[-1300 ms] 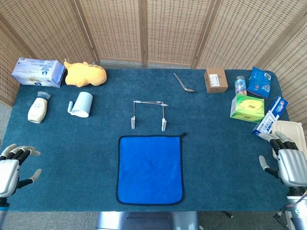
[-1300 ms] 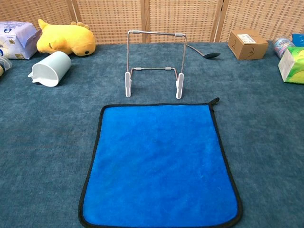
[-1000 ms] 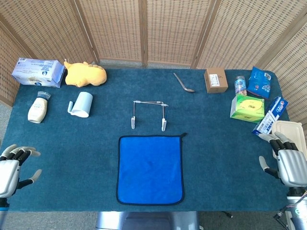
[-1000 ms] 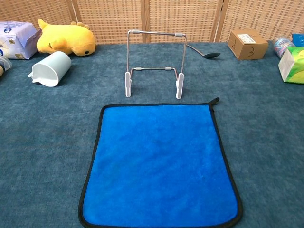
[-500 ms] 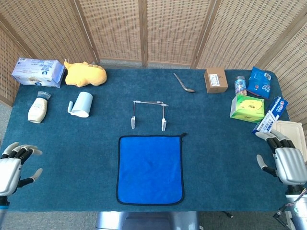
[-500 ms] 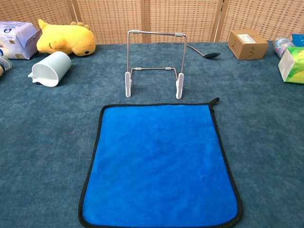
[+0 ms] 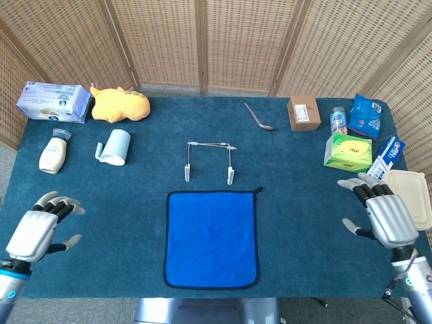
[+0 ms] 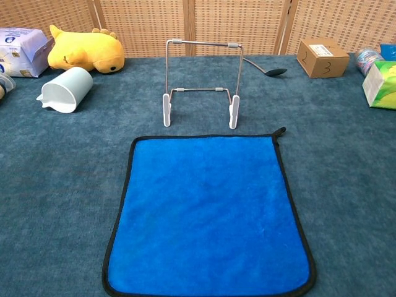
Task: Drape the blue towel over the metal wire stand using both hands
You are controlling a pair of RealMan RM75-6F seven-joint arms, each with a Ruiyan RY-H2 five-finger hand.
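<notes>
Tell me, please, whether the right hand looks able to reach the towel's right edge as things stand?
Probably yes: the right hand is open, and only bare table lies between it and the blue towel.

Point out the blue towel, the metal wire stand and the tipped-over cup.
blue towel (image 8: 207, 213), chest view, middle of the flat cloth.
metal wire stand (image 8: 203, 43), chest view, middle of its top bar.
cup (image 7: 116, 145), head view, its side wall as it lies on the table.
</notes>
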